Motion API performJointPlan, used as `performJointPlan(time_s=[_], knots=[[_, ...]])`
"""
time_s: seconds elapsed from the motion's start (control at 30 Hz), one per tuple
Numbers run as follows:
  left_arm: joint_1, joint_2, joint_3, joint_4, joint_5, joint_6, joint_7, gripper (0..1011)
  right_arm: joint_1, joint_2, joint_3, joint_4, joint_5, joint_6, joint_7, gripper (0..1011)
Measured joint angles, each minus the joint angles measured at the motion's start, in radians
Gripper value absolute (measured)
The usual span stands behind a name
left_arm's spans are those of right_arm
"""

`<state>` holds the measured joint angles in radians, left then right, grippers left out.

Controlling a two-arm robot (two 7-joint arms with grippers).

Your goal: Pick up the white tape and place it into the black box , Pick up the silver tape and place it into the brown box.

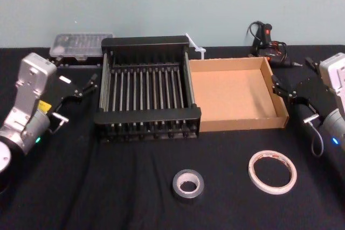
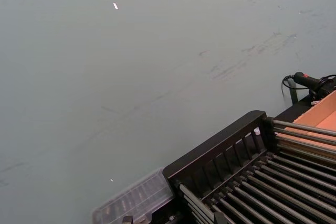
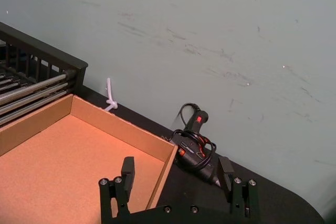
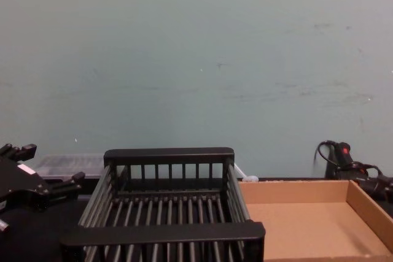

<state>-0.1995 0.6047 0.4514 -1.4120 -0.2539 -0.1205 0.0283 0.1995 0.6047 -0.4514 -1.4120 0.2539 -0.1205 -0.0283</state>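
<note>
Behind the black box we saw a clear plastic case of small parts lying against the wall, and a white plastic piece stood at the back corner between the two boxes. A black glue gun with a red switch and a coiled cord lay behind the brown box, near our right hand. Nothing lay between either hand and the rolls.

The black box was a slatted crate with barred sides and thick flat rims; its bars looked smooth and metallic. The brown box touched its right side, a shallow cardboard tray with low walls and a plain matte floor. Both were empty.

The silver tape lay flat on the near part of the counter, in front of the black box's right corner, a small thick grey ring. The white tape lay flat to its right, well apart, a wider, thinner ring with a pale edge, in front of the brown box.

Our left hand hovered just left of the black box, fingers spread and holding nothing. Our right hand hovered at the brown box's right wall, fingers likewise apart and empty.

The counter was covered in black cloth; the wall behind was pale grey-green and scuffed.
</note>
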Motion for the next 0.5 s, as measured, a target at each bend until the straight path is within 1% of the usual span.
performJointPlan(time_s=[0.17,0.3,0.5], knots=[[0.000,0.000,0.000,0.000,0.000,0.000,0.000,1001,0.000,0.000,0.000,0.000,0.000,0.000,0.000,1002],[0.000,0.000,0.000,0.000,0.000,0.000,0.000,1001,-0.006,-0.001,0.012,-0.005,-0.004,0.000,0.007,1003],[0.000,0.000,0.000,0.000,0.000,0.000,0.000,1001,-0.030,0.010,0.037,-0.045,-0.001,0.003,0.033,1003]])
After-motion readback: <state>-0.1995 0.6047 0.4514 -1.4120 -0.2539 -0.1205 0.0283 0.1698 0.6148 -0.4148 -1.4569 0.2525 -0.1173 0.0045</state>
